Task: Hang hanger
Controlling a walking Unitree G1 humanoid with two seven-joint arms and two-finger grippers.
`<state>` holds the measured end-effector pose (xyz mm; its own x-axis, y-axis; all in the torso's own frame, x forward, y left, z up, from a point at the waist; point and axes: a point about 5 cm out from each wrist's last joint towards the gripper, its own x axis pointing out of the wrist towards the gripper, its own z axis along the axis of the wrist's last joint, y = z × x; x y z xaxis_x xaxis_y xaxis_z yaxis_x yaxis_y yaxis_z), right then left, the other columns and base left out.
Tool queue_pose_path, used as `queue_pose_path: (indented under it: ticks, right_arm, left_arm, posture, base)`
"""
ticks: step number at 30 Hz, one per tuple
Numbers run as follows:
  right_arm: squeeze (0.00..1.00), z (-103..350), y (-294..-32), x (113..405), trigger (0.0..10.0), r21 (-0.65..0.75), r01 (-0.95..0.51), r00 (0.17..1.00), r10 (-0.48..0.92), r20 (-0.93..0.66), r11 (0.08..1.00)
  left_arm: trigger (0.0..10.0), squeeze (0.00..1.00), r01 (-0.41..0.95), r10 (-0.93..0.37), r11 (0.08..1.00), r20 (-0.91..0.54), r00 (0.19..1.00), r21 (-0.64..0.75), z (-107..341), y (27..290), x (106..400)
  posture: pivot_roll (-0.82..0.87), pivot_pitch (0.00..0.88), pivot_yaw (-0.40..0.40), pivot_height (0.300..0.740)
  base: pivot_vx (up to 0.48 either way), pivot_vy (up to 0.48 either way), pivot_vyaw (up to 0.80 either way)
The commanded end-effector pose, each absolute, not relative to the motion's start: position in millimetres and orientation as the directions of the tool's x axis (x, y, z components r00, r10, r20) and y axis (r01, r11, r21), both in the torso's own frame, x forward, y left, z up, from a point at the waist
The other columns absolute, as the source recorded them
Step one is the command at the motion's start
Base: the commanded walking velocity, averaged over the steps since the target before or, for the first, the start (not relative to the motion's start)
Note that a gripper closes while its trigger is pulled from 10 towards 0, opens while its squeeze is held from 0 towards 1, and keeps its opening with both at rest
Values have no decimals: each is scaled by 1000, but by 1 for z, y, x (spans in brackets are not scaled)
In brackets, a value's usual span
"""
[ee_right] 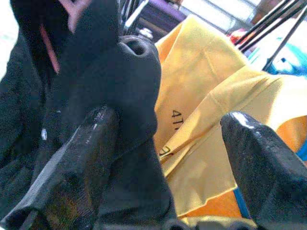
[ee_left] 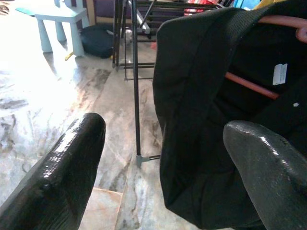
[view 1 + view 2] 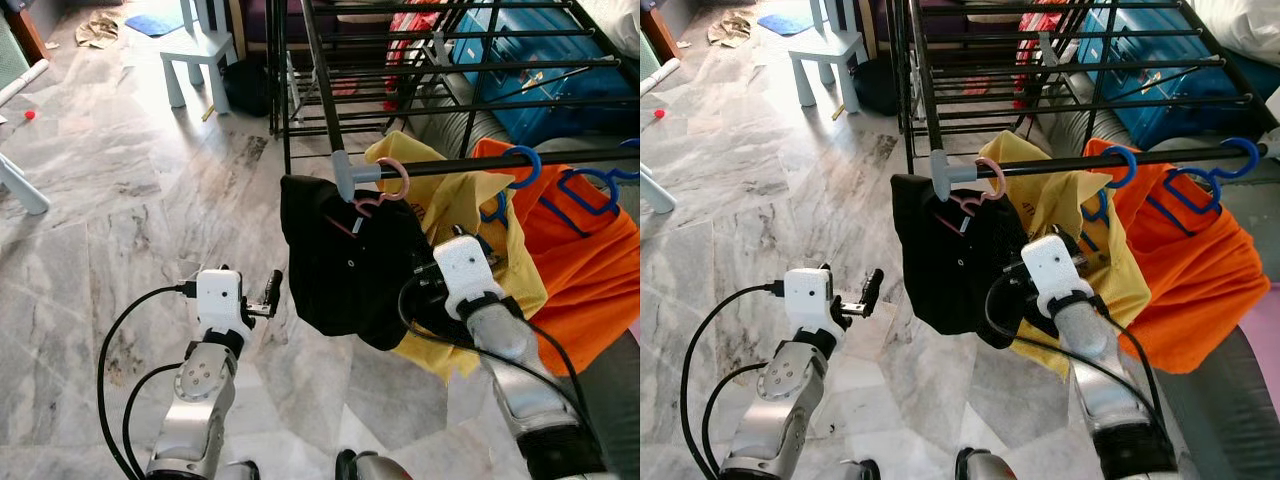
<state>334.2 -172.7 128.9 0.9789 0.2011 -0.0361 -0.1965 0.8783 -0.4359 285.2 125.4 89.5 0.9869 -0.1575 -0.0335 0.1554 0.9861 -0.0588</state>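
Apparently the hanging was almost done: the left gripper (image 3: 272,296) stood with its fingers wide and empty just beside the black garment (image 3: 345,265), and the right gripper (image 1: 165,143), fingers also wide, was against the cloth. The pink hanger (image 3: 385,185) already hooked the rack's rail (image 3: 520,160), next to yellow and orange clothes. Beyond lay a marble floor (image 3: 120,200) and a small blue stool (image 3: 200,50).

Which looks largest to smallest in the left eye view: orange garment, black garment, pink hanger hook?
1. Orange garment, though partly overlapped.
2. Black garment, close behind it in apparent size.
3. Pink hanger hook, clearly smallest.
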Motion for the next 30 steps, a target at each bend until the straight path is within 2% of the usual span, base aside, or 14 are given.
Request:
queue_pose_path:
  ticks: [1,6,12,20,21,30]
  right_arm:
    - [0,128,-180,342,10000,-433,-226,974,212,-82,873]
    - [0,133,-180,364,10000,-406,-268,963,229,-143,873]
    - [0,130,-164,375,10000,-262,-413,904,358,-234,872]
    - [0,128,-164,378,10000,-249,-423,899,368,-238,871]
    - [0,128,-165,379,0,-216,-407,905,360,-228,887]
    - [0,129,-153,380,0,-115,-401,910,380,-166,909]
  left_arm:
    - [10000,0,172,-176,984,-66,982,-53,84,122,284]
    - [10000,0,163,-166,986,-71,984,-46,84,124,287]
    - [10000,0,159,-162,986,-81,983,-38,84,127,284]
    - [10000,0,161,-163,987,-96,982,-24,82,130,282]
    - [10000,0,166,-167,986,-98,981,-24,82,129,283]
    - [10000,0,184,-184,983,-105,977,-15,82,125,285]
  posture:
    - [-76,222,-43,740]
    - [-60,220,-46,740]
    - [-27,220,-47,740]
    - [-23,216,-36,740]
    - [-24,215,-35,740]
    - [-20,209,-32,740]
  base:
    - [0,0,0]
    - [0,0,0]
    - [0,0,0]
    - [0,0,0]
    - [0,0,0]
    - [0,0,0]
